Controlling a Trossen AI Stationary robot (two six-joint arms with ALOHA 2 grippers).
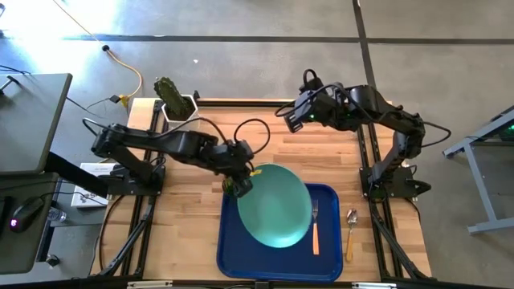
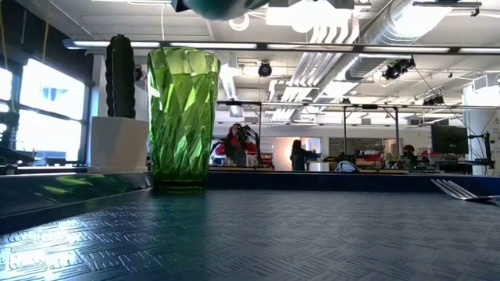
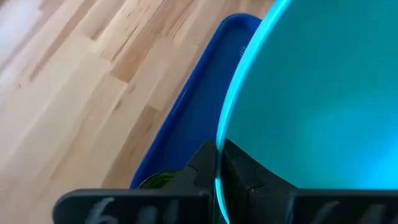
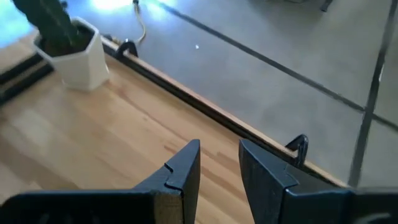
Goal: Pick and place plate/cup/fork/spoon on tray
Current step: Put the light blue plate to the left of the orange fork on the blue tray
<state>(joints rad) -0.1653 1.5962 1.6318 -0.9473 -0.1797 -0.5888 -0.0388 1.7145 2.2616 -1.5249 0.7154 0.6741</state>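
Note:
The mint-green plate (image 1: 277, 209) hangs over the dark blue tray (image 1: 233, 258), with my left gripper (image 1: 241, 180) shut on its rim at the tray's far left corner. In the low view its underside (image 2: 223, 6) shows above the cup (image 2: 183, 117). The cup stands upright on the tray floor, just below that gripper. The fork (image 1: 315, 226) lies flat on the tray's right part, tines (image 2: 457, 189) toward the far edge. The spoon (image 1: 351, 233) lies on the wooden table just right of the tray. My right gripper (image 1: 283, 115) hovers open over the table's far edge, with nothing between its fingers (image 4: 186, 163). My left gripper pinches the plate's rim (image 3: 219, 140) between its two fingers, one on the top face and one on the underside. The fingers come slanting down from the table's left side. The plate is lifted clear of the tray and reaches out from the fingers toward the right.
A cactus in a white pot (image 1: 173, 99) stands at the table's far left corner. Black frame rails run along the table's left and right sides. Bare wood lies left of the tray and across the table's far half.

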